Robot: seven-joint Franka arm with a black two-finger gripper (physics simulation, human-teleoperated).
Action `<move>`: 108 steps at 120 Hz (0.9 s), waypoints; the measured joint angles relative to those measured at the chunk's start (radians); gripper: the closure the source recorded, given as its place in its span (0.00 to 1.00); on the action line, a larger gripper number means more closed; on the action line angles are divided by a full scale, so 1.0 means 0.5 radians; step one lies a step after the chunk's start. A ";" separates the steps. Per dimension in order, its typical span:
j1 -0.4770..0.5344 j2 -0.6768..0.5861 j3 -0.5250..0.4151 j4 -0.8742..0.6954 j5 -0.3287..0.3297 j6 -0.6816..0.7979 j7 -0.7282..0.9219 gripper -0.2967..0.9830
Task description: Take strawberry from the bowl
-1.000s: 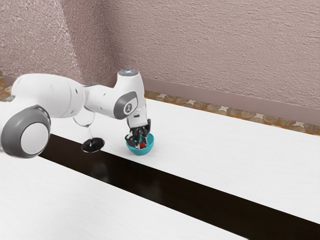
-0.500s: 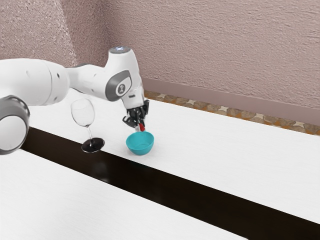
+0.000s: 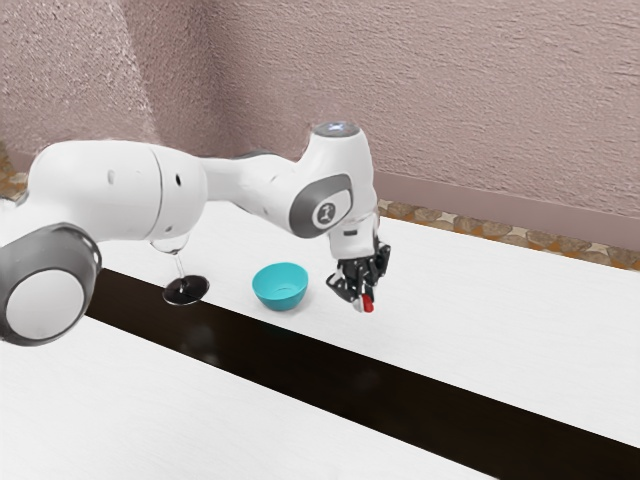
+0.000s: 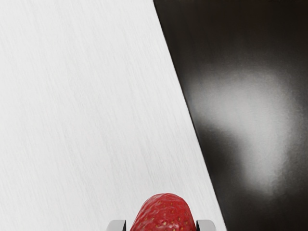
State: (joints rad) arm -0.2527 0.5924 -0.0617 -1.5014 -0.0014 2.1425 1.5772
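Note:
Toward the exterior view's right from the teal bowl point(image 3: 280, 287), my gripper point(image 3: 364, 301) is shut on the red strawberry point(image 3: 368, 304), low over the white table. The bowl stands upright with its inside bare. In the wrist view the strawberry point(image 4: 164, 214) sits between the two fingertips of the gripper point(image 4: 161, 226), which touch it from both sides. Whether the strawberry's underside touches the table I cannot tell.
A wine glass with a dark base point(image 3: 186, 290) stands beside the bowl, toward the exterior view's left, its upper part behind the arm. A dark strip point(image 3: 420, 385) runs along the white table point(image 3: 520, 320). A textured wall rises behind.
From inside the bowl, my gripper has lifted the strawberry up and out, then carried it toward the exterior view's right and lower. The bowl and glass have stayed put.

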 joint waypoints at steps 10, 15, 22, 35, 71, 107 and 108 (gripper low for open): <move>-0.003 0.087 -0.014 0.034 -0.002 0.006 -0.013 0.73; -0.003 0.113 -0.016 0.043 -0.004 0.009 -0.019 0.72; 0.003 0.134 -0.017 0.046 -0.004 0.008 -0.029 0.63; 0.007 0.145 -0.018 0.047 -0.005 0.001 -0.048 0.47; 0.180 -0.632 0.019 -0.361 0.011 -0.210 -0.322 0.29; 0.277 -0.995 0.256 -0.351 0.128 -0.726 -0.879 0.25; 0.275 -0.996 0.259 -0.348 0.129 -0.733 -0.893 0.25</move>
State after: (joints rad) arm -0.1153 0.0942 0.0680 -1.6755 0.0633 1.7762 1.1308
